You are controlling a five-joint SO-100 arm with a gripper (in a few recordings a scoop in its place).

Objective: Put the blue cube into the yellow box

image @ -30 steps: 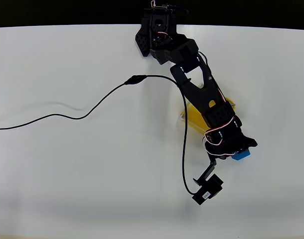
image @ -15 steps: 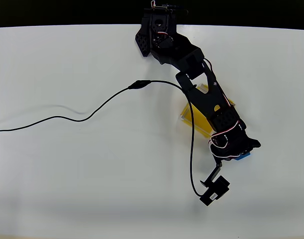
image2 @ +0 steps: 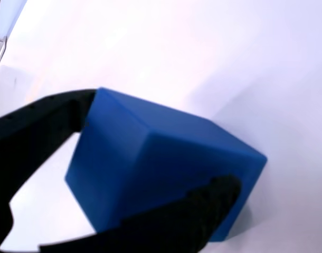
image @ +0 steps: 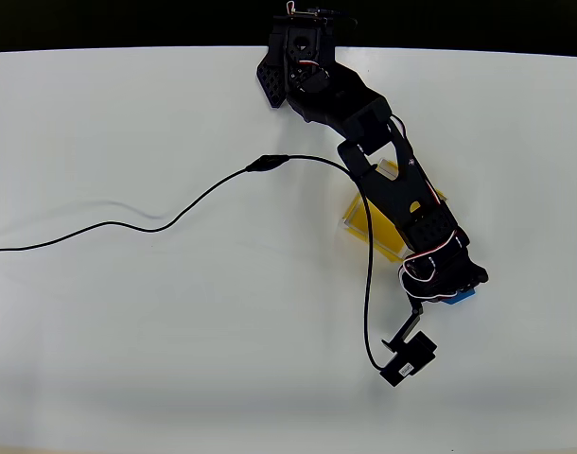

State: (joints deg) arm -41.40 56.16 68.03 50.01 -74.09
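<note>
In the wrist view the blue cube [image2: 150, 158] looms large and sits tilted between my two black fingers. One finger [image2: 39, 126] meets its upper left edge and the other finger [image2: 171, 221] lies across its lower face. From overhead, my gripper [image: 451, 287] covers most of the cube [image: 464, 296], with a blue sliver showing at its right side on the white table. The yellow box [image: 364, 222] lies up and to the left of the cube, partly hidden under my arm.
A black cable [image: 175, 203] runs from the left edge across the table to the arm. The wrist camera module [image: 409, 357] sticks out below the gripper. The arm's base [image: 303, 66] stands at the table's dark back edge. White tabletop [image: 128, 359] spreads to the left.
The arm has reached slightly farther down and to the right, the gripper now covers more of the blue cube, and the cable has swung rightward with it.
</note>
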